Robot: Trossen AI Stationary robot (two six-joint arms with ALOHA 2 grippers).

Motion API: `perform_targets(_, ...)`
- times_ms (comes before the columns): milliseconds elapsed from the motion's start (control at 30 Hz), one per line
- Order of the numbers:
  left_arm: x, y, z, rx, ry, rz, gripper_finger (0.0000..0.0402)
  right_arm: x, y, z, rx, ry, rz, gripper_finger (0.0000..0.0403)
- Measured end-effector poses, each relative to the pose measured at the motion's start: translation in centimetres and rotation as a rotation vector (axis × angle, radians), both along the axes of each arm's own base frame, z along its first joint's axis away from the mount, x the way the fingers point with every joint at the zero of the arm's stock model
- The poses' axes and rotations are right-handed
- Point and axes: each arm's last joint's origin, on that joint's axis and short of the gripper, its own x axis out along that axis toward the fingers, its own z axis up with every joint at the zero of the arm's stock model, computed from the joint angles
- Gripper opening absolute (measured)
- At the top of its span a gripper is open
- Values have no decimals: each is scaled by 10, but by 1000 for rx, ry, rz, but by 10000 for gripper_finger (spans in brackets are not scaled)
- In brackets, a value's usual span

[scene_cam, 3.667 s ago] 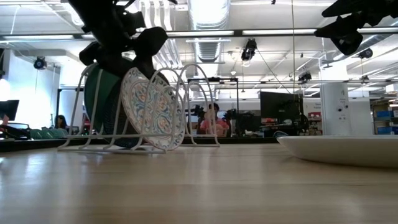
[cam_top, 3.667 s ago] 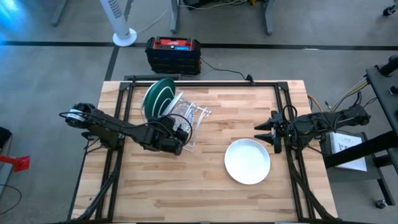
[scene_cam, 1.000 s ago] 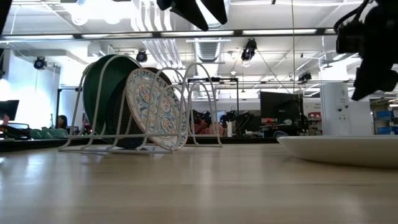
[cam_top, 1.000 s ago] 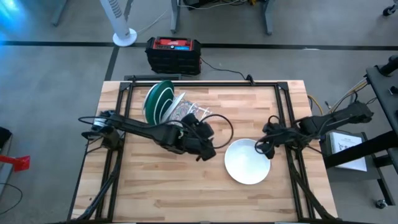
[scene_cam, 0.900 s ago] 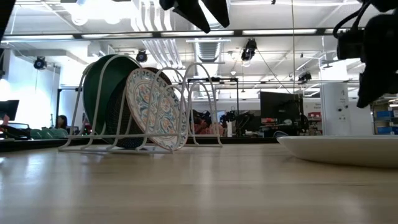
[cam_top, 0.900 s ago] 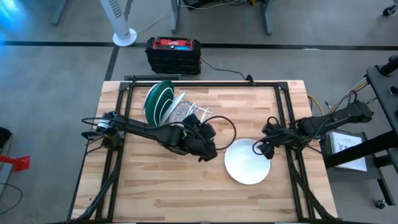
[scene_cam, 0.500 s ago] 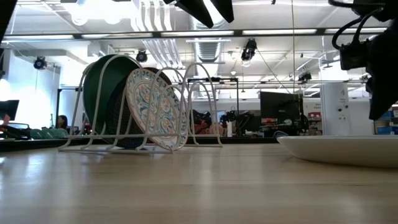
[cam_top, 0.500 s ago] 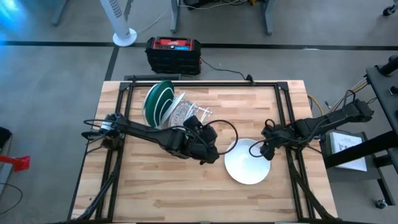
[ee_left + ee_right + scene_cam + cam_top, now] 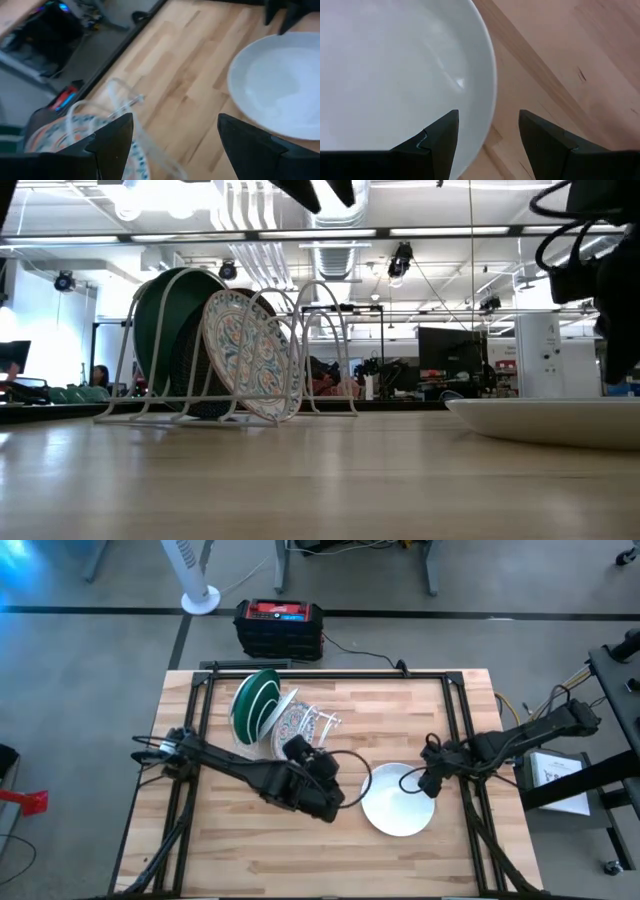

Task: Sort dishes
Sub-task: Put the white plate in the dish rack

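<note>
A white plate lies flat on the table, right of the middle. In the white wire rack at the far left, a green plate, a dark plate and a floral plate stand on edge. My left gripper hangs open above the table between the rack and the white plate's left rim. My right gripper is open and points steeply down over the white plate's right rim, one finger on each side of it, apart from it in the low view.
Black frame rails run along the table's left, right and far edges. A black and red box sits on the floor beyond the far edge. Bare wood stretches along the near edge.
My left gripper has gone from beside the rack toward the white plate and the table's near edge, still open. My right gripper has sunk a lot and tipped more steeply down over the plate's right rim. No plate has moved.
</note>
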Motion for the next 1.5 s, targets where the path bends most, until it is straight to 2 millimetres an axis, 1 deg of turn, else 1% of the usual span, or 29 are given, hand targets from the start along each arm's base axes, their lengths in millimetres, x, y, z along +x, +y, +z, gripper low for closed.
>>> perform_targets(200, -22, -10, 2, 51, 7, 98, 279, 0, 0, -11, 2, 23, -25, 199)
perform_targets(400, -48, -24, 9, 85, -15, 171, 279, 1, 0, -14, 12, 1, -32, 199)
perform_targets(500, -54, -31, 15, 114, -38, 134, 279, 1, 0, -14, 14, -1, -33, 199)
perform_targets(600, -58, -28, 21, 153, -58, 130, 279, 2, 1, -14, 16, -11, -33, 199)
perform_targets(700, -62, -18, 31, 198, -91, 146, 279, 4, 1, -13, 20, -38, -33, 199)
perform_targets(767, -64, -8, 39, 219, -121, 170, 279, 5, 1, -12, 21, -58, -29, 199)
perform_targets(867, -64, 12, 48, 231, -108, 206, 279, 8, 2, -11, 26, -82, -21, 199)
perform_targets(933, -63, 28, 52, 207, -74, 232, 279, 9, 3, -10, 29, -96, -19, 199)
perform_targets(1033, -62, 58, 56, 125, 0, 277, 279, 9, 3, -10, 27, -97, -12, 199)
perform_targets(1200, -59, 116, 54, -67, 182, 311, 279, 10, 3, -10, 28, -107, -8, 199)
perform_targets(1267, -58, 138, 52, -113, 244, 310, 279, 10, 3, -10, 25, -108, -3, 199)
perform_targets(1333, -56, 158, 50, -123, 270, 323, 279, 10, 3, -10, 24, -109, -1, 199)
perform_targets(1433, -56, 182, 48, -153, 299, 329, 279, 10, 3, -10, 23, -111, -1, 199)
perform_targets(1500, -55, 192, 48, -183, 301, 314, 279, 10, 3, -10, 22, -112, 0, 199)
